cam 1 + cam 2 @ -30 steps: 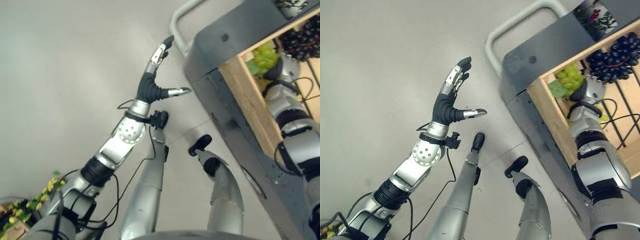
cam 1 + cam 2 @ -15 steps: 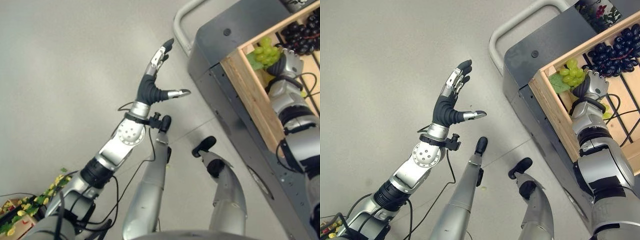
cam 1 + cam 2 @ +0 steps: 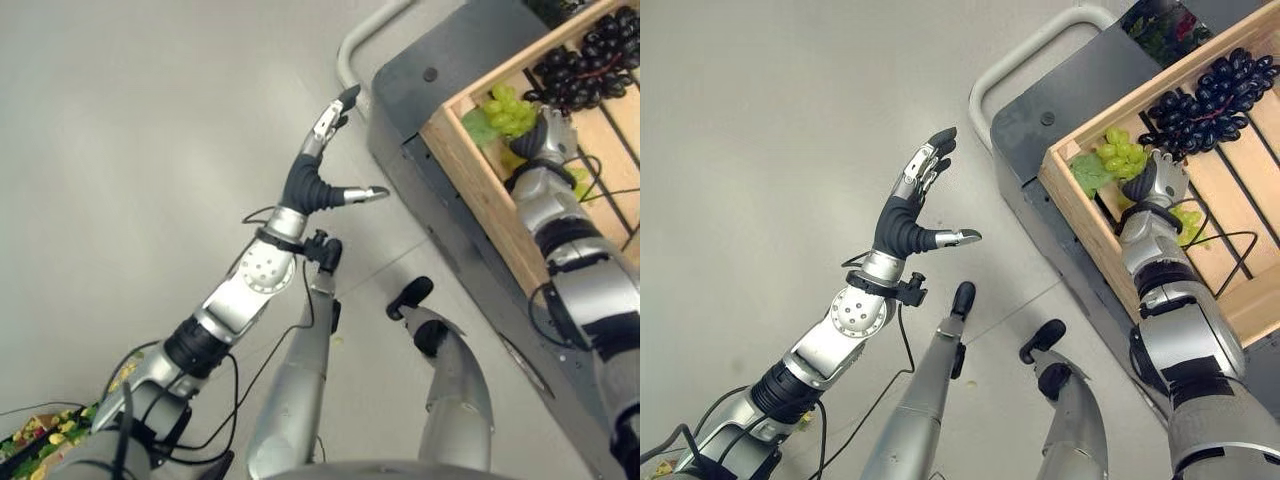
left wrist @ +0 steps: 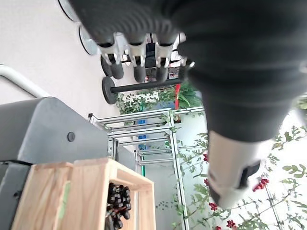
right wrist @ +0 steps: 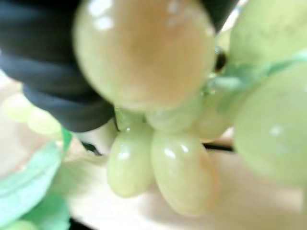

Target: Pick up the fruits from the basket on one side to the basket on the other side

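Wooden crate, on a grey cart: holds dark grapes at the far end and green grapes in the near corner. Right robot hand: lowered into the crate against the green bunch, grapes pressed close to its palm; finger closure cannot be told. Left robot hand: raised over the floor, fingers straight, empty, apparently kept clear as counterbalance.
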Robot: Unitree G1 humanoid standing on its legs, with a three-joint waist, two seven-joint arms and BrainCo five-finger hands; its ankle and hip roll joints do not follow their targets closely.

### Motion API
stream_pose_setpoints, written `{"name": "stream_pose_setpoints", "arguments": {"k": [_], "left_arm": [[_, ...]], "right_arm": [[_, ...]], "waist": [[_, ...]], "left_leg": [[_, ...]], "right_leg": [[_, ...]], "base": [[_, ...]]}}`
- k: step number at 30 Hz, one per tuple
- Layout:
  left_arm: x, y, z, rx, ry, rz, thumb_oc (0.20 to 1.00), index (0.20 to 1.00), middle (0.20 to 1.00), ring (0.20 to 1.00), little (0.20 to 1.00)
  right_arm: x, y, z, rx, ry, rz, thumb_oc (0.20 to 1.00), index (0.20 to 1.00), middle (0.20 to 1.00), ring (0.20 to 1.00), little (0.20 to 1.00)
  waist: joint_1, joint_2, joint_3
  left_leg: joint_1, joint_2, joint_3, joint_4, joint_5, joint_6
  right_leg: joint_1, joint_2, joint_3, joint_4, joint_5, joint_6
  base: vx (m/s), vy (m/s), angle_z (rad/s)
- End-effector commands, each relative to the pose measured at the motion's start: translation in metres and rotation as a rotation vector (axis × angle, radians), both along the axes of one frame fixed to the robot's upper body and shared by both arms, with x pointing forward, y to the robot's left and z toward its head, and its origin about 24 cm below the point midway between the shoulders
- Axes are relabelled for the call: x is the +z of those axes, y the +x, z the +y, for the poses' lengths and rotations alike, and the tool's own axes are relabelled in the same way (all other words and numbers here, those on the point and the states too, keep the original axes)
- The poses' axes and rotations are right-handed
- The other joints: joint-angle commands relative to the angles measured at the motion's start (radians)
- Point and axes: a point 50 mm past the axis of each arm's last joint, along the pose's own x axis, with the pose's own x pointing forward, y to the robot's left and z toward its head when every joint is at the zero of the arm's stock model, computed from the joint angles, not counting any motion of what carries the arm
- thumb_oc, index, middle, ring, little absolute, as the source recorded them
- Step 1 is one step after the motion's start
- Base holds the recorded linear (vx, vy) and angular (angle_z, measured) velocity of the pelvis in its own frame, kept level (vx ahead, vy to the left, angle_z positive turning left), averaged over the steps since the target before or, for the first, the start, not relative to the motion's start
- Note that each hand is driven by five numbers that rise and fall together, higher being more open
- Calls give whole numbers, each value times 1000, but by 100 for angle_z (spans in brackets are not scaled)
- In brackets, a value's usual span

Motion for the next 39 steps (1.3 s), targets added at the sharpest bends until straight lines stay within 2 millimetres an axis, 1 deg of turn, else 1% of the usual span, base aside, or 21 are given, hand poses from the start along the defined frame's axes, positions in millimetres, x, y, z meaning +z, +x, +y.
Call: {"name": "stream_pose_setpoints", "arguments": {"k": [1, 2, 3, 4, 5, 6, 7, 8, 9, 12, 13, 14, 15, 16, 17, 19, 25, 26, 27, 36, 39], "left_arm": [[26, -19, 3, -70, -82, -143, 1000, 1000, 1000, 1000, 1000], [22, -18, 11, -47, -80, -130, 1000, 1000, 1000, 1000, 1000], [19, -18, 14, -35, -80, -119, 1000, 1000, 1000, 1000, 1000], [19, -18, 15, -35, -80, -116, 1000, 1000, 1000, 1000, 1000], [15, -16, 23, -3, -78, -97, 1000, 1000, 1000, 1000, 1000], [12, -16, 24, -1, -78, -85, 1000, 1000, 1000, 1000, 1000], [10, -14, 30, 20, -83, -73, 1000, 1000, 1000, 1000, 1000], [6, -14, 34, 30, -94, -51, 1000, 1000, 1000, 1000, 1000], [2, -13, 37, 35, -89, -30, 1000, 1000, 1000, 1000, 1000], [-3, -15, 47, 2, -126, 16, 1000, 1000, 1000, 1000, 1000], [-4, -15, 47, 2, -126, 18, 1000, 1000, 1000, 1000, 1000], [-8, -16, 52, -2, -126, 42, 1000, 1000, 1000, 1000, 1000], [-9, -16, 52, -2, -126, 44, 1000, 1000, 1000, 1000, 1000], [-15, -17, 57, -3, -123, 74, 1000, 1000, 1000, 1000, 1000], [-15, -18, 57, -3, -123, 76, 1000, 1000, 1000, 1000, 1000], [-24, -19, 61, -7, -131, 114, 1000, 1000, 1000, 1000, 1000], [-46, -28, 74, -8, -116, 216, 1000, 1000, 1000, 1000, 1000], [-51, -30, 76, -19, -119, 247, 1000, 1000, 1000, 1000, 1000], [-52, -30, 76, -19, -119, 248, 1000, 1000, 1000, 1000, 1000], [-79, -35, 74, -79, -110, 399, 1000, 1000, 1000, 1000, 1000], [-86, -32, 70, -112, -73, 445, 1000, 1000, 1000, 1000, 1000]], "right_arm": [[-91, -9, 44, 137, 188, 227, 200, 200, 200, 200, 200], [-72, -2, 57, 189, 238, 116, 200, 200, 200, 200, 200], [-66, -3, 62, 220, 277, 49, 200, 200, 200, 200, 200], [-68, -3, 63, 220, 279, 52, 200, 200, 200, 200, 200], [-55, -6, 74, 296, 333, -59, 200, 200, 200, 200, 200], [-60, -8, 74, 294, 335, -47, 200, 200, 200, 200, 200], [-41, -12, 76, 347, 349, -151, 200, 200, 200, 200, 200], [-37, -20, 79, 384, 379, -211, 200, 200, 200, 200, 200], [-46, -26, 78, 384, 391, -198, 200, 200, 200, 200, 200], [-49, -44, 73, 416, 433, -267, 200, 200, 200, 200, 200], [-50, -44, 73, 415, 434, -265, 200, 200, 200, 200, 200], [-43, -53, 70, 442, 443, -320, 200, 200, 200, 200, 200], [-44, -54, 70, 442, 444, -319, 200, 200, 200, 200, 200], [-46, -62, 67, 454, 433, -323, 200, 200, 200, 200, 200], [-47, -63, 67, 453, 434, -321, 200, 200, 200, 200, 200], [-54, -68, 65, 454, 444, -307, 200, 200, 200, 200, 200], [-52, -89, 65, 518, 444, -330, 200, 200, 200, 200, 200], [-50, -92, 63, 533, 462, -345, 200, 200, 200, 200, 200], [-51, -93, 63, 533, 463, -343, 200, 200, 200, 200, 200], [-20, -101, 71, 708, 481, -416, 200, 200, 200, 200, 200], [-6, -100, 79, 813, 549, -444, 200, 200, 200, 200, 200]], "waist": [[-11, 40, 106], [-30, 18, 106], [-46, 2, 106], [-45, 0, 106], [-70, -22, 106], [-70, -24, 106], [-87, -39, 106], [-100, -51, 106], [-102, -56, 106], [-124, -66, 106], [-124, -66, 106], [-137, -74, 96], [-136, -74, 99], [-146, -78, 56], [-146, -77, 56], [-155, -80, 12], [-180, -95, -117], [-186, -98, -160], [-186, -98, -161], [-209, -105, -291], [-219, -106, -323]], "left_leg": [[78, -29, 73, -58, -29, 33], [133, -21, 86, -80, -29, 34], [164, -17, 93, -93, -29, 34], [170, -16, 94, -97, -28, 34], [204, -11, 107, -130, 6, 40], [233, -10, 105, -129, -23, 34], [241, -6, 115, -146, 7, 40], [283, -2, 123, -162, 7, 41], [316, -2, 125, -173, 10, 43], [467, 1, 135, -222, 8, 42], [472, 1, 135, -225, 8, 42], [545, 8, 145, -253, 8, 39], [553, 8, 145, -256, 9, 39], [595, 12, 151, -284, 7, 38], [599, 13, 151, -287, 8, 38], [646, 19, 161, -317, 8, 37], [760, 30, 191, -415, 26, 28], [789, 36, 203, -437, 29, 23], [791, 36, 204, -440, 30, 23], [923, 58, 273, -507, 24, 16], [961, 66, 298, -537, 27, 15]], "right_leg": [[104, -22, 50, -87, 50, 197], [155, -13, 59, -112, 62, 199], [181, -7, 65, -128, 70, 199], [186, -7, 66, -132, 71, 200], [215, 1, 59, -167, 108, 187], [237, 4, 75, -160, 83, 201], [245, 8, 69, -183, 113, 188], [279, 13, 76, -198, 116, 188], [308, 12, 75, -206, 119, 188], [450, 14, 70, -252, 123, 192], [455, 15, 69, -255, 124, 192], [526, 25, 71, -288, 126, 194], [534, 26, 70, -292, 127, 194], [569, 36, 74, -322, 130, 196], [573, 37, 74, -325, 131, 196], [615, 50, 77, -362, 136, 197], [723, 91, 89, -478, 160, 204], [750, 100, 97, -511, 167, 207], [752, 102, 97, -514, 168, 207], [851, 136, 151, -587, 177, 211], [869, 145, 172, -605, 181, 214]], "base": [[8, -26, -12], [17, -29, -11], [16, -17, -12], [-44, 14, -15], [21, -14, -19], [-41, 12, -20], [29, -18, -18], [-19, 4, -15], [62, -46, -23], [84, -40, -19], [114, -50, -23], [62, -37, -24], [149, -54, -23], [91, -20, -9], [134, -36, -9], [128, -31, -25], [154, -51, -19], [144, -39, -19], [136, -45, -18], [89, -23, -20], [28, -11, -20]]}}
